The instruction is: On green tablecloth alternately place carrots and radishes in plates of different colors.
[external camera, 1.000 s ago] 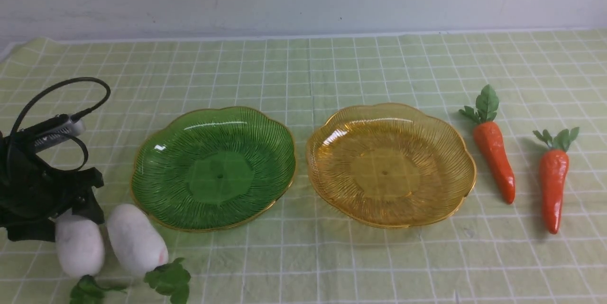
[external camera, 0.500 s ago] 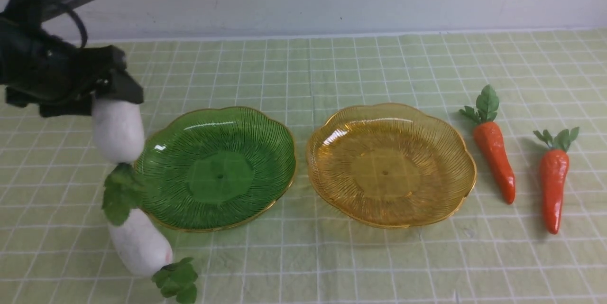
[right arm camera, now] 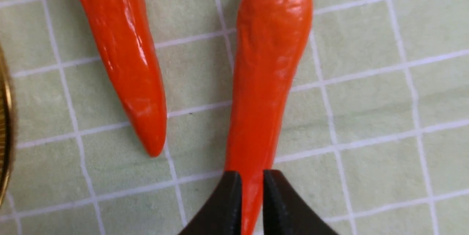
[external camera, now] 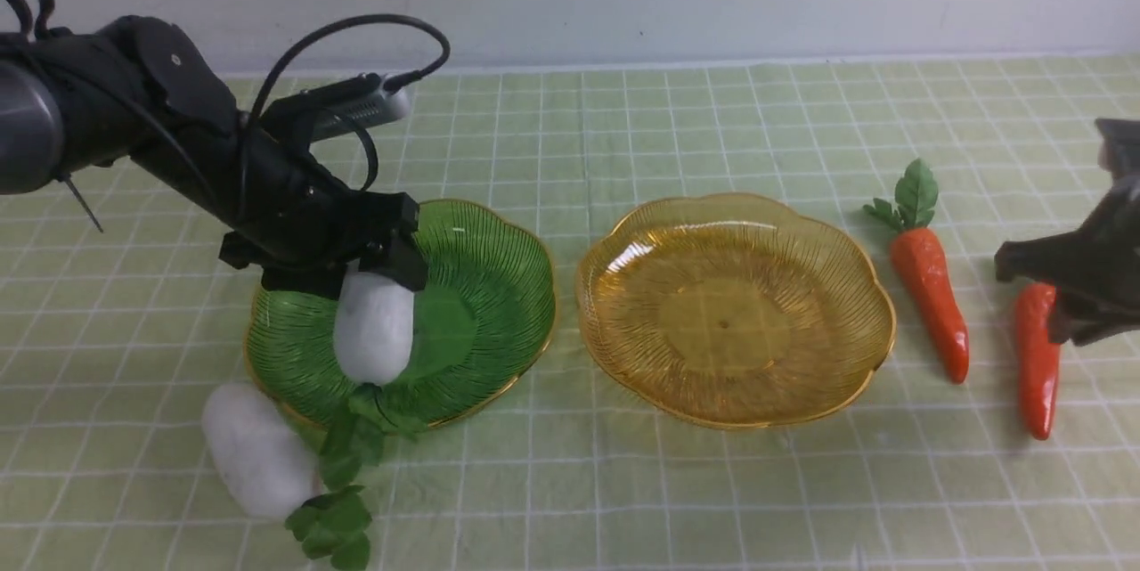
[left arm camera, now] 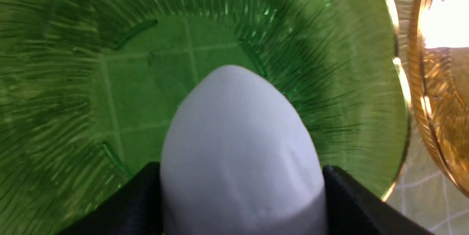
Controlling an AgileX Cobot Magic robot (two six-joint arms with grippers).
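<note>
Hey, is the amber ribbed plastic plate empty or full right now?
Empty. The amber-yellow ribbed plastic plate shows only bare ribs; nothing lies in it.

The right gripper, cut off by the front view's right edge, hides the top and leaves of the rightmost carrot, the left gripper covers the far end of the held radish, and the leaves of the near radish run off the near edge.
</note>
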